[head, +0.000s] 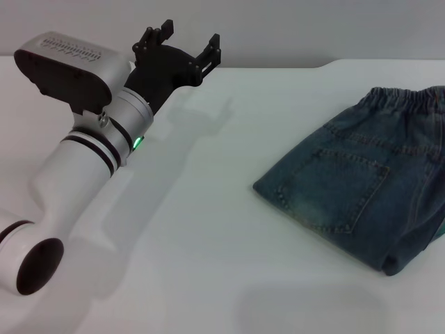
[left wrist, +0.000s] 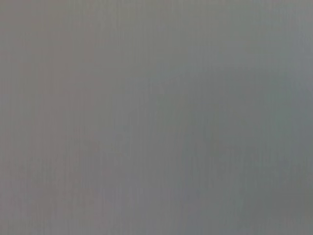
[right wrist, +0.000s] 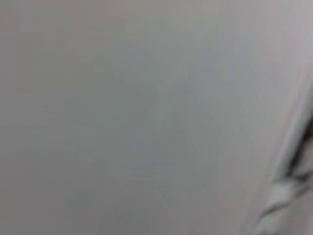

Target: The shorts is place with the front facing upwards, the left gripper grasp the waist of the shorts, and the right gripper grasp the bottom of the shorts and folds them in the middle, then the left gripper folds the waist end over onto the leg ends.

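White table point(head: 208, 229): left gripper point(head: 190, 43) fingers point(head: 165, 31) apart, empty.

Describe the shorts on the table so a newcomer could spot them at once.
On the white table, look to the robot's right, well away from the left gripper raised open at the far left. There lie the shorts: a folded bundle of faded blue denim, puckered elastic waistband at the far end, a stitched pocket facing up.
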Tool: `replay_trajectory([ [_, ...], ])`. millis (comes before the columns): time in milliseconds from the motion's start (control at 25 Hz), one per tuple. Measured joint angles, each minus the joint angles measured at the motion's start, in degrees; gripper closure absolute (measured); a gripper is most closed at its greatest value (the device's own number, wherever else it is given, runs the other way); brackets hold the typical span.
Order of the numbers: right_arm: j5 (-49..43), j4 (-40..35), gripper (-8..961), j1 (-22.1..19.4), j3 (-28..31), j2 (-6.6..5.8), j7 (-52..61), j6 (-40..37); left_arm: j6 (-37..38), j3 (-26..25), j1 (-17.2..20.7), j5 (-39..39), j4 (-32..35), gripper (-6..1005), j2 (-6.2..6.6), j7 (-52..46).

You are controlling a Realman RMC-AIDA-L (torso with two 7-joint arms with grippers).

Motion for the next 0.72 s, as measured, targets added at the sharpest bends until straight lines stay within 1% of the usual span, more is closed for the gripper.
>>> replay_trajectory([
  [40, -10.0, -1.2, 952, -1.5, -3.1, -0.03, 10.2, -5.2, 0.0, 0.0, 0.0, 0.0, 0.1, 161, 0.00, 0.0],
  [80, -17.4, -2.3, 952, -2.7, -6.2, -0.10, 16.9, -9.6, 0.1, 0.0, 0.0, 0.0, 0.1, 161, 0.00, 0.0],
  [160, -29.2, -5.2, 952, -4.9, -12.0, -0.24, 27.7, -16.7, 0.1, 0.0, 0.0, 0.0, 0.2, 161, 0.00, 0.0],
  [240, -37.7, -10.1, 952, -6.6, -17.4, -0.42, 35.5, -22.6, 0.1, 0.0, 0.1, 0.0, 0.2, 161, 0.01, 0.0],
  [360, -46.9, -20.9, 953, -7.5, -23.0, -0.25, 48.9, -29.9, 0.3, 0.0, 0.1, 0.0, 0.1, 160, 0.13, 0.0],
  [440, -48.7, -26.1, 953, -7.5, -26.9, -0.11, 57.3, -33.9, 0.4, 0.0, 0.2, 0.0, 0.1, 160, 0.15, 0.0],
  [520, -47.0, -28.9, 953, -7.7, -31.9, -0.16, 61.8, -34.9, 0.4, 0.0, 0.1, 0.0, 0.2, 160, 0.15, 0.0],
  [640, -41.8, -32.0, 953, -8.1, -39.6, -0.20, 63.3, -34.5, 0.4, 0.0, 0.1, 0.0, 0.4, 160, 0.19, 0.0],
  [720, -37.7, -32.8, 953, -8.4, -43.6, -0.27, 63.4, -34.1, 0.4, 0.0, 0.2, 0.0, 0.4, 160, 0.25, 0.0],
])
